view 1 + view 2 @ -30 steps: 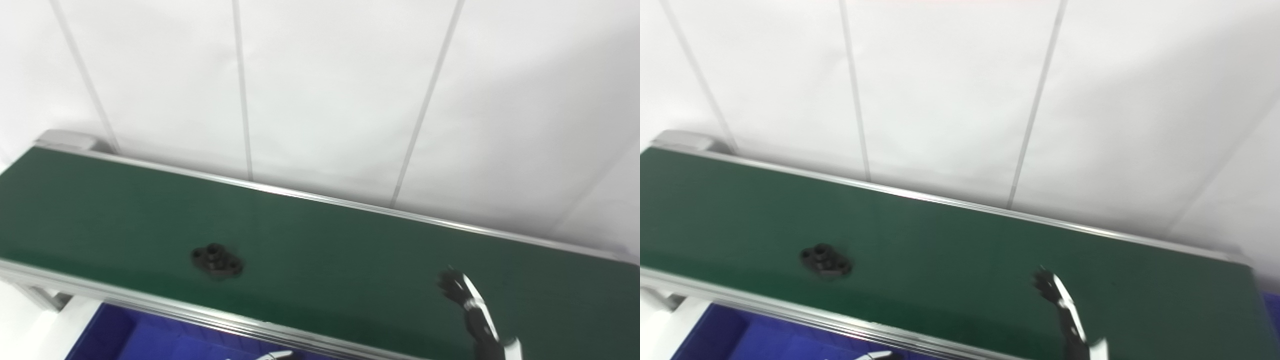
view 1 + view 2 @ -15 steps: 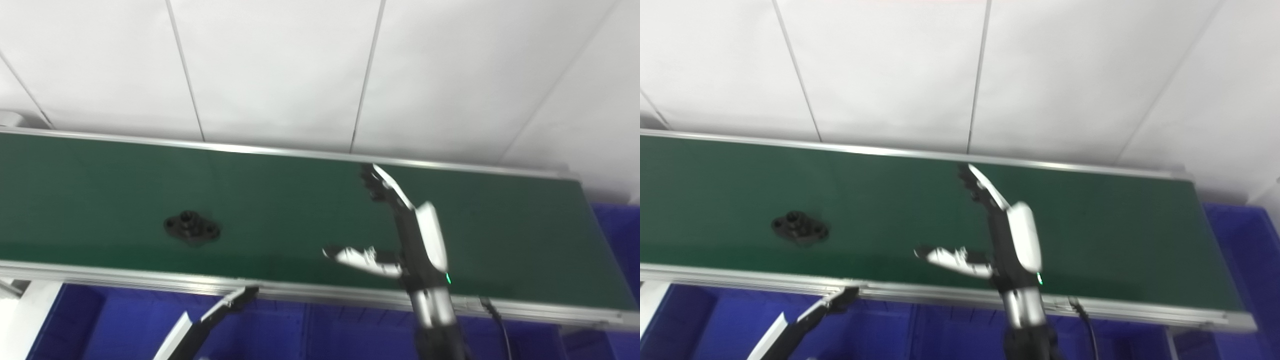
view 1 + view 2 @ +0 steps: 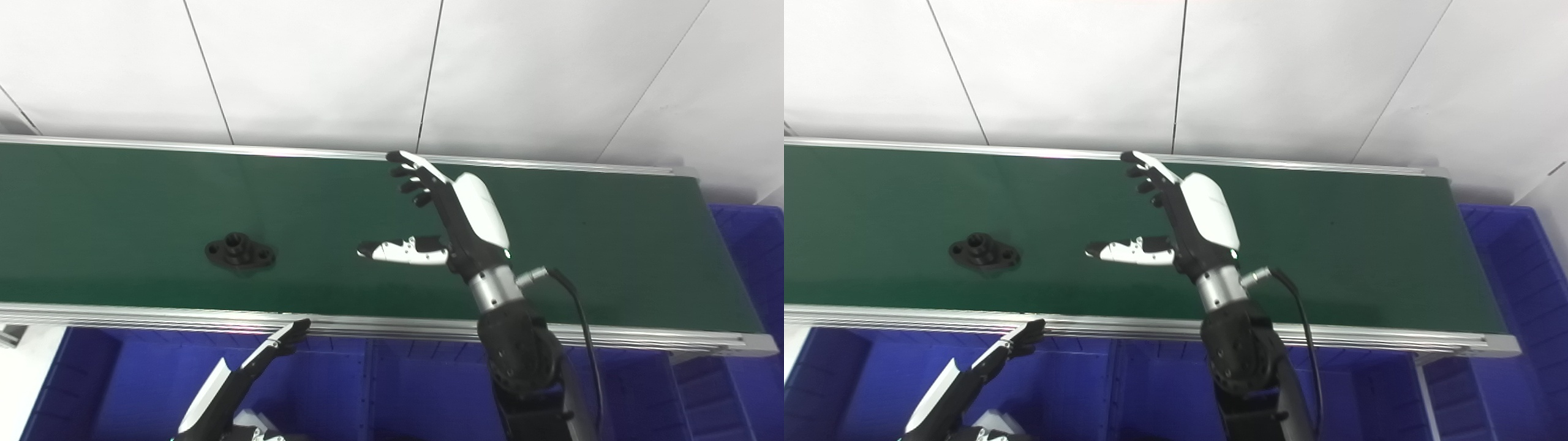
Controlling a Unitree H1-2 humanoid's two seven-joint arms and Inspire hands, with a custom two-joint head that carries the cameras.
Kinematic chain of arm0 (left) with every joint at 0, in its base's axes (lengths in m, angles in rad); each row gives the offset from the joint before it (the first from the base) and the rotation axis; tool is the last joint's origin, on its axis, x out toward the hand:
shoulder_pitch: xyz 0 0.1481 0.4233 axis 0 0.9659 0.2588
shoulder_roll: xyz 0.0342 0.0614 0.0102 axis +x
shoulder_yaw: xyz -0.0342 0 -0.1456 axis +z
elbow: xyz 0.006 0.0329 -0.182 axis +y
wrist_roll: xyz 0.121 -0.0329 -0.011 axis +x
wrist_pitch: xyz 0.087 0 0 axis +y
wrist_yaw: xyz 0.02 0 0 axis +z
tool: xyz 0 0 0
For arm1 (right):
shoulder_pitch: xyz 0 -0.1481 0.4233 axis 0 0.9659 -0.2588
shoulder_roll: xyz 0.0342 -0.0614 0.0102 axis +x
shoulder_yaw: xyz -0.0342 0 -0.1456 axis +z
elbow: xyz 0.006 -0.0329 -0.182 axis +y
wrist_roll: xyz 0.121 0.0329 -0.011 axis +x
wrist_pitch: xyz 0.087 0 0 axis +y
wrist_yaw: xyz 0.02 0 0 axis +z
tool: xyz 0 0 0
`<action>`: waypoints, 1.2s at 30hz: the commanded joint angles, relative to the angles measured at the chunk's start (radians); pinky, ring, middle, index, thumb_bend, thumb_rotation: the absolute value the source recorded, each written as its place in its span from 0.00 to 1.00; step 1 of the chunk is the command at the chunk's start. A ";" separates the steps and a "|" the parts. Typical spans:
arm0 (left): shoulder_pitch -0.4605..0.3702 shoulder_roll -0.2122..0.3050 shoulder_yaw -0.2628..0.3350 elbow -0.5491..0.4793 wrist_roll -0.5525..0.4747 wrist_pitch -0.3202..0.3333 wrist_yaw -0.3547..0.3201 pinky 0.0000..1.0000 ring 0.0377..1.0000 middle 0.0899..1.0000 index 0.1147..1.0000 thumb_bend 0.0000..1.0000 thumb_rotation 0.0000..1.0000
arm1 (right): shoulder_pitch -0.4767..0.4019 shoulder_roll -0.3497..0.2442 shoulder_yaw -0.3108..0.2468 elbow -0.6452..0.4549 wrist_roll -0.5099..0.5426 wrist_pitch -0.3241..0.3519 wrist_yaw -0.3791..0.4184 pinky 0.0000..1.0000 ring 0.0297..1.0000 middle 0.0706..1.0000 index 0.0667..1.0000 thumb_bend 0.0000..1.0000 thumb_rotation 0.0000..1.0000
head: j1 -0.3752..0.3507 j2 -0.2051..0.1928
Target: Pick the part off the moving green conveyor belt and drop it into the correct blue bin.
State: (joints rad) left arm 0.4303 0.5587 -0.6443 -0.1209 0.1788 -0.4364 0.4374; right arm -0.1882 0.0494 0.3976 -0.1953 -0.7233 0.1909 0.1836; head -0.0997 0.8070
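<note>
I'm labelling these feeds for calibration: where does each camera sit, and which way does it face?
Left eye view: on the head, looking down at the green conveyor belt; shows the open right hand and the left hand.
Right eye view: beside it, same aim; everything sits further left in the picture.
Shared: the belt, black part, blue bins, both hands.

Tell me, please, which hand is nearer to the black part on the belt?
The left hand looks nearer, low by the belt's near rail just below the black part. The right hand is open over the belt, farther off to its right.
</note>
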 commanded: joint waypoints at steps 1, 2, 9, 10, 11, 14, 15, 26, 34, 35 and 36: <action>-0.001 -0.007 0.007 0.003 0.005 -0.033 -0.001 0.84 0.88 0.89 0.89 0.70 0.57 | -0.044 0.014 0.014 0.022 -0.007 0.001 -0.007 0.63 0.74 0.78 0.83 0.86 0.45 | 0.003 -0.005; -0.003 -0.011 0.008 0.011 0.002 -0.033 -0.007 0.84 0.88 0.89 0.89 0.71 0.57 | -0.056 0.015 0.018 0.042 -0.008 -0.002 -0.010 0.64 0.74 0.79 0.84 0.86 0.46 | 0.005 -0.017; -0.028 -0.031 -0.008 0.052 0.032 -0.034 -0.003 0.81 0.86 0.88 0.88 0.72 0.57 | -0.158 0.024 0.063 0.195 -0.014 -0.018 -0.010 0.69 0.76 0.80 0.85 0.85 0.45 | 0.031 -0.060; -0.032 -0.031 -0.013 0.058 0.035 -0.034 -0.003 0.82 0.87 0.88 0.88 0.72 0.58 | -0.172 0.024 0.070 0.220 -0.011 -0.023 -0.011 0.70 0.77 0.81 0.85 0.84 0.45 | 0.039 -0.068; -0.035 -0.031 -0.016 0.061 0.033 -0.034 -0.005 0.82 0.87 0.88 0.89 0.73 0.58 | -0.184 0.024 0.076 0.240 -0.010 -0.024 -0.011 0.71 0.78 0.81 0.85 0.84 0.45 | 0.039 -0.068; -0.038 -0.034 -0.023 0.068 0.030 -0.034 -0.006 0.80 0.86 0.88 0.88 0.75 0.57 | -0.219 0.023 0.103 0.292 -0.024 -0.023 -0.016 0.71 0.80 0.83 0.84 0.84 0.46 | 0.058 -0.085; -0.040 -0.035 -0.025 0.071 0.034 -0.034 -0.003 0.80 0.86 0.88 0.88 0.75 0.57 | -0.232 0.024 0.112 0.310 -0.029 -0.022 -0.019 0.71 0.80 0.83 0.84 0.84 0.46 | 0.063 -0.087; -0.044 -0.060 -0.035 0.081 0.045 -0.034 -0.004 0.78 0.84 0.87 0.86 0.78 0.55 | -0.333 0.030 0.167 0.421 -0.038 -0.017 -0.004 0.74 0.81 0.83 0.84 0.84 0.45 | 0.126 -0.103; -0.047 -0.073 -0.035 0.083 0.045 -0.033 -0.029 0.79 0.85 0.87 0.86 0.82 0.57 | -0.369 0.044 0.237 0.501 -0.058 -0.029 -0.005 0.76 0.80 0.81 0.84 0.85 0.42 | 0.155 -0.114; -0.046 -0.075 -0.034 0.083 0.046 -0.033 -0.029 0.79 0.85 0.87 0.86 0.82 0.57 | -0.370 0.047 0.244 0.515 -0.060 -0.033 -0.012 0.76 0.79 0.81 0.84 0.85 0.42 | 0.155 -0.114; -0.046 -0.077 -0.033 0.085 0.047 -0.034 -0.028 0.79 0.85 0.87 0.86 0.82 0.57 | -0.373 0.052 0.255 0.536 -0.066 -0.042 -0.023 0.76 0.79 0.81 0.84 0.86 0.41 | 0.159 -0.114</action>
State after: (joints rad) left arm 0.3796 0.4766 -0.6853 -0.0232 0.2129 -0.4367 0.4005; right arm -0.5170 0.0723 0.6446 0.3428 -0.7753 0.1873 0.1859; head 0.0582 0.6918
